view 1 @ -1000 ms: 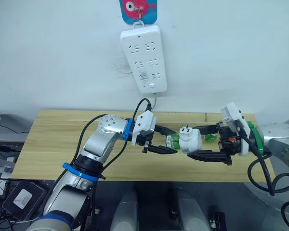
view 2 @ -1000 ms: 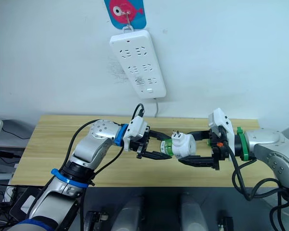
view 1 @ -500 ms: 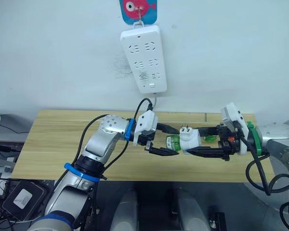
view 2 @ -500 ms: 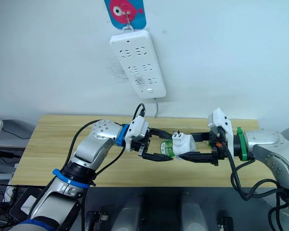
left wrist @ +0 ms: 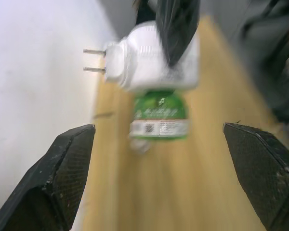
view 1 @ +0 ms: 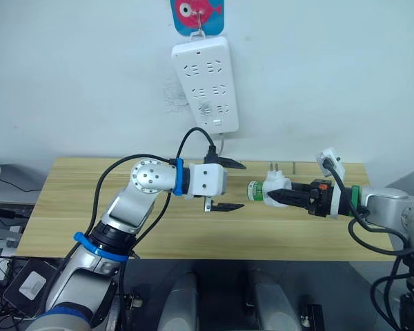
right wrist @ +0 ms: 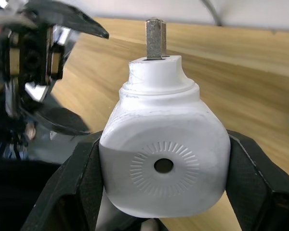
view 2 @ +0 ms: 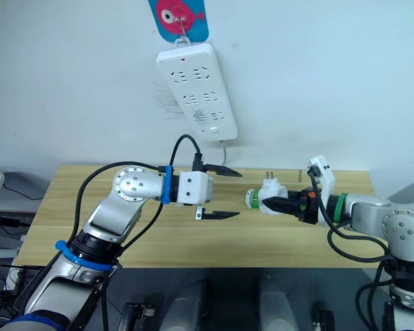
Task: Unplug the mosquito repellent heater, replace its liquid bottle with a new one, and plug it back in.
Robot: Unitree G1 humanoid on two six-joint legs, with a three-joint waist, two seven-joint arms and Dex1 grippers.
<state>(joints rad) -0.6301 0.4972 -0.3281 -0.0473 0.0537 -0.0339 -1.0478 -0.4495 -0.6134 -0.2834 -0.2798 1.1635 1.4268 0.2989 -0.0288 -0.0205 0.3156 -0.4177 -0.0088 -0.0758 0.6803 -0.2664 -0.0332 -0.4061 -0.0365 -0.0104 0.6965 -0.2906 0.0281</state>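
1. White plastic, the mosquito repellent heater [view 1: 274,189] hangs above the bench [view 1: 69,207] toward its right end, clamped in the right gripper [view 1: 284,197], prongs up.
2. Its green liquid bottle [view 1: 253,192] sticks out sideways, long axis pointing straight at the left gripper [view 1: 229,185].
3. That left gripper is spread wide and empty, just short of the bottle, so it looks best placed to unscrew it.
4. Behind, the power strip [view 1: 205,83] waits on the wall.

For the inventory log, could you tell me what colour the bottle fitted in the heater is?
Green, with a label on the bottle; clearest in the left wrist view.
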